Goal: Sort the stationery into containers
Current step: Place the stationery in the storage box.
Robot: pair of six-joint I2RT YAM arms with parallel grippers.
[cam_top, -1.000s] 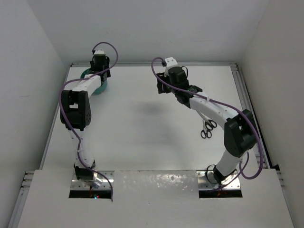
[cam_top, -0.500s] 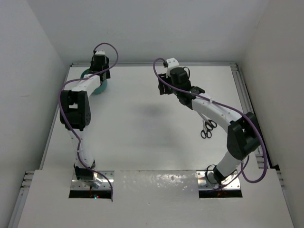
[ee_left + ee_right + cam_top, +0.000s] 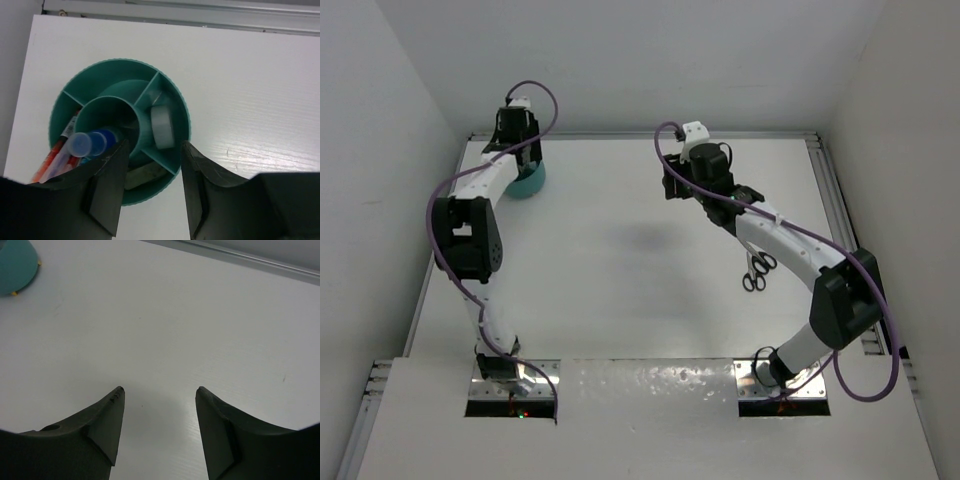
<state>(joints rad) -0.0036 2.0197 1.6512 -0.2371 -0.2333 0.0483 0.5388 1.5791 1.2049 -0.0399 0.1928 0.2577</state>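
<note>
The round teal tub with inner dividers lies right under my left gripper, which is open and empty above its near side. In the tub I see a grey tape roll, a blue-capped bottle, a red pen and a tan eraser. In the top view the tub sits at the far left with the left gripper over it. Black-handled scissors lie on the table right of centre. My right gripper is open and empty above bare table.
A metal rail runs along the table's right edge and another along the far edge. White walls close in the back and both sides. The tub's side shows at the top left of the right wrist view.
My left gripper has swung back and left, uncovering more of the tub in the top view. My right arm has shifted slightly right. The scissors have not moved.
</note>
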